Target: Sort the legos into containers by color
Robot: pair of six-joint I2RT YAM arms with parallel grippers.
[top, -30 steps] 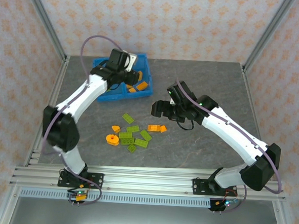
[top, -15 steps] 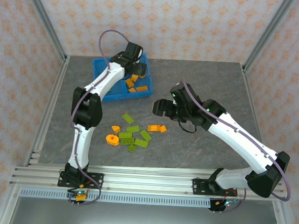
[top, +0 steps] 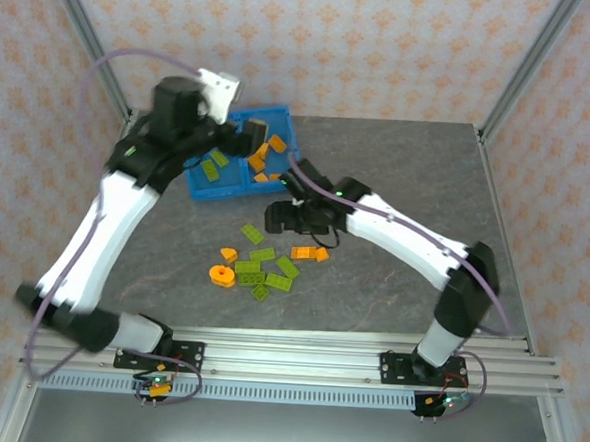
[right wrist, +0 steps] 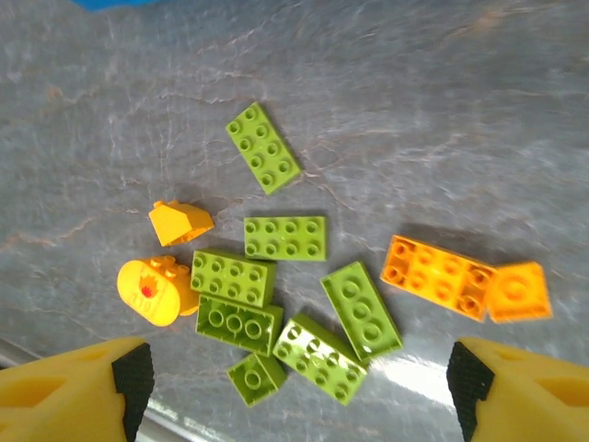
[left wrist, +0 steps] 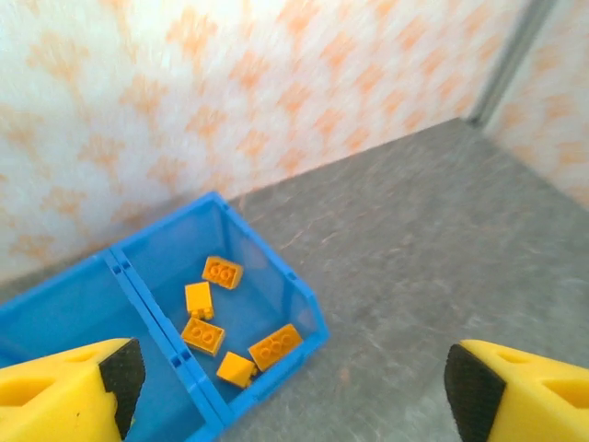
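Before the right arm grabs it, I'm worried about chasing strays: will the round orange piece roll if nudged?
Possibly: the round orange piece has a curved outline, so it could roll or slip when pinched. The green brick beside it would likely block it. It looks rigid.

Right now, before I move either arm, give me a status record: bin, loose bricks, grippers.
blue bin: green bricks in left compartment, orange bricks in right compartment
loose green bricks: seven, outside bin
loose orange pieces: four, including round one
left gripper: open, empty, at bin
right gripper: open, empty, over loose bricks
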